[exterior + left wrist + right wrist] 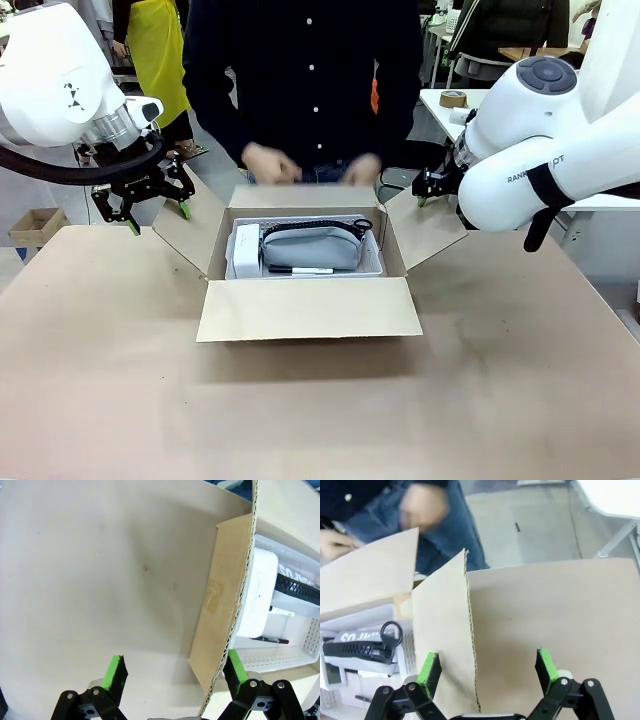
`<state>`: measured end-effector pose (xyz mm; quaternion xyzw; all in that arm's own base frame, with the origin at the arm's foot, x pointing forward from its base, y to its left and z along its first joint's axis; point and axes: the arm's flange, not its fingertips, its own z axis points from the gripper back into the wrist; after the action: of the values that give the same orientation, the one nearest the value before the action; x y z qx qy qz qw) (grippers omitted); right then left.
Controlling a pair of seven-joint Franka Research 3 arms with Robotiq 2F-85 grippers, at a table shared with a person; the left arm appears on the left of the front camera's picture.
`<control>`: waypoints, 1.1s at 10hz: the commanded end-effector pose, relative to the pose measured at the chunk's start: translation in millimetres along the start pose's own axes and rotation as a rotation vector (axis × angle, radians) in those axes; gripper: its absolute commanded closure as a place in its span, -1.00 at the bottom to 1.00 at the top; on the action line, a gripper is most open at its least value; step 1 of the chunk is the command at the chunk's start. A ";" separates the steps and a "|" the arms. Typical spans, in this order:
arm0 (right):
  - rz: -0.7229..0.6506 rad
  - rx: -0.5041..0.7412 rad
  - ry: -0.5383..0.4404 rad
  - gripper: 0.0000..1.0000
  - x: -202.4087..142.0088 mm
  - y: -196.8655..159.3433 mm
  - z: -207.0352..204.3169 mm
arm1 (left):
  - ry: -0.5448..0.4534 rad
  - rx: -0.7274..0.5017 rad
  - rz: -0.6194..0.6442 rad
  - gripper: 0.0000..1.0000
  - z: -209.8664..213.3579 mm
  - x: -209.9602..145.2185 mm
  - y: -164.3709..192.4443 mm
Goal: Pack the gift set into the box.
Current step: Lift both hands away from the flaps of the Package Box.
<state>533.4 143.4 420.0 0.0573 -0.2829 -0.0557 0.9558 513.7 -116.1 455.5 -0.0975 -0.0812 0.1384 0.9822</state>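
Straddling box [310, 310] side flaps, left jaws and right jaws spread apart, gift set [312, 248] inside

The left gripper [175, 674] hung wide open over the desk [90, 580], straddling one flap of the box [225, 585]. Inside, the small white box [257, 597] and pen [270, 640] lay in the tray [280, 656].

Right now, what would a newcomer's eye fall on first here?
The open box in the middle catches the eye, with the grey pouch lying in its tray inside. The left gripper and right gripper, both open, each straddle a side flap, while the person's hands hover at the far flap.
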 end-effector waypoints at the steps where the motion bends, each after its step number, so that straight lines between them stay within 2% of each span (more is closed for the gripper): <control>1: 0.061 0.232 0.157 -1.00 20.4 -33.2 52.8 | 0.074 -0.137 -0.034 -1.00 31.0 -1.4 23.0; 2: 0.031 0.336 0.217 -1.00 31.9 -61.1 80.7 | 0.148 -0.270 -0.054 -1.00 55.7 -4.2 50.4; 3: -0.036 0.467 0.248 -1.00 41.3 -97.9 112.6 | 0.206 -0.469 -0.072 -1.00 80.5 -5.5 91.1; 4: -0.083 0.556 0.281 -1.00 43.6 -123.2 129.5 | 0.247 -0.648 -0.084 -1.00 87.9 -6.9 121.3; 6: -0.287 0.725 0.330 -1.00 43.3 -188.3 141.0 | 0.282 -1.062 -0.013 -1.00 83.4 -5.3 190.3; 8: -0.437 0.825 0.319 -1.00 33.0 -246.2 127.7 | 0.236 -1.399 0.056 -1.00 59.8 -1.6 236.3; 9: -0.513 0.865 0.330 -1.00 24.9 -267.8 111.3 | 0.236 -1.500 0.127 -1.00 39.9 4.1 251.5; 10: -0.602 0.888 0.339 -1.00 17.2 -281.4 89.2 | 0.307 -1.583 0.212 -1.00 16.2 16.4 263.7; 11: -0.658 0.787 0.323 -1.00 15.9 -275.2 71.0 | 0.339 -1.453 0.343 -1.00 8.3 27.6 259.9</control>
<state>464.7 -164.4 438.0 0.5196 -0.0855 -0.2104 0.8236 444.9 144.3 401.5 -0.7649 -0.0199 0.1379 0.6289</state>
